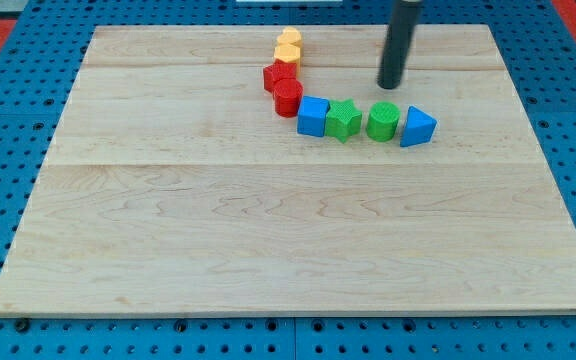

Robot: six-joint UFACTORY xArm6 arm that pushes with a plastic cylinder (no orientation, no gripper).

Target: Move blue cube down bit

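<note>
The blue cube sits on the wooden board in the upper middle of the view, a little to the right of the board's centre line. It rests flat on one face, turned slightly so that a lit top face and two darker side faces show. Its colour is a bright, even blue with softly rounded edges. It stands at the left end of a short row of blocks, its right side touching or just beside a green block and its upper left corner close against a red one. Nothing rests on top of it
</note>
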